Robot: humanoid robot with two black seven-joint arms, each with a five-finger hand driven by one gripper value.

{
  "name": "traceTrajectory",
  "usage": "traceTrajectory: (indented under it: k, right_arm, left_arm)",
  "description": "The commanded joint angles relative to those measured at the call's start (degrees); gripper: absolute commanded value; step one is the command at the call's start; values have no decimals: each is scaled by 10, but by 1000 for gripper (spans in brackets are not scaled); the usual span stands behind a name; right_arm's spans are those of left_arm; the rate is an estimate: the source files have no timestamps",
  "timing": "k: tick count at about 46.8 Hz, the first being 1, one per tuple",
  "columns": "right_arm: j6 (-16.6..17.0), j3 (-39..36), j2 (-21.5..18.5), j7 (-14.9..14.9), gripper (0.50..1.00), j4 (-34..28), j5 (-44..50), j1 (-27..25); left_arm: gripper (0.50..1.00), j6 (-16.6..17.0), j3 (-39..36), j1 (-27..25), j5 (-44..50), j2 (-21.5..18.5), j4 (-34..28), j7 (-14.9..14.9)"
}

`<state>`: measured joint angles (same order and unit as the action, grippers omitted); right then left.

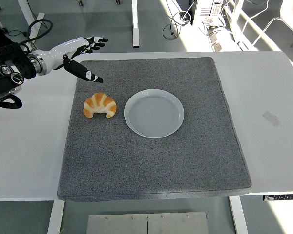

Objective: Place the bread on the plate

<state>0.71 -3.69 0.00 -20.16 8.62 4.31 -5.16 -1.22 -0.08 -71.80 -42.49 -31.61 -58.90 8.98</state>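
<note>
**Reach under way, bread untouched**

Left hand (pixel 80 51) hovers spread wide and empty, above the mat's (pixel 185 161) far-left corner. The bread (pixel 100 105) lies on the mat, just left of the plate (pixel 154 113). Next: drop over the bread, close, lift right.

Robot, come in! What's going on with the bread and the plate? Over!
Left hand open, above the mat's far left corner, holding nothing. Right hand not in view. Bread on the mat, just left of the empty plate. Nothing between them.
</note>
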Motion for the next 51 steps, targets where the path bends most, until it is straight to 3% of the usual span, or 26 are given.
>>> traceTrajectory:
  k: [1, 26, 51]
  right_arm:
    - [0, 0, 0, 0, 1000, 0, 0, 0]
    - [0, 0, 0, 0, 1000, 0, 0, 0]
    - [0, 0, 0, 0, 1000, 0, 0, 0]
  left_arm:
    - [971, 3, -19, -4, -7, 0, -1, 0]
    - [971, 3, -99, -11, -82, -9, -2, 1]
    - [971, 4, -101, -11, -90, 5, 1, 3]
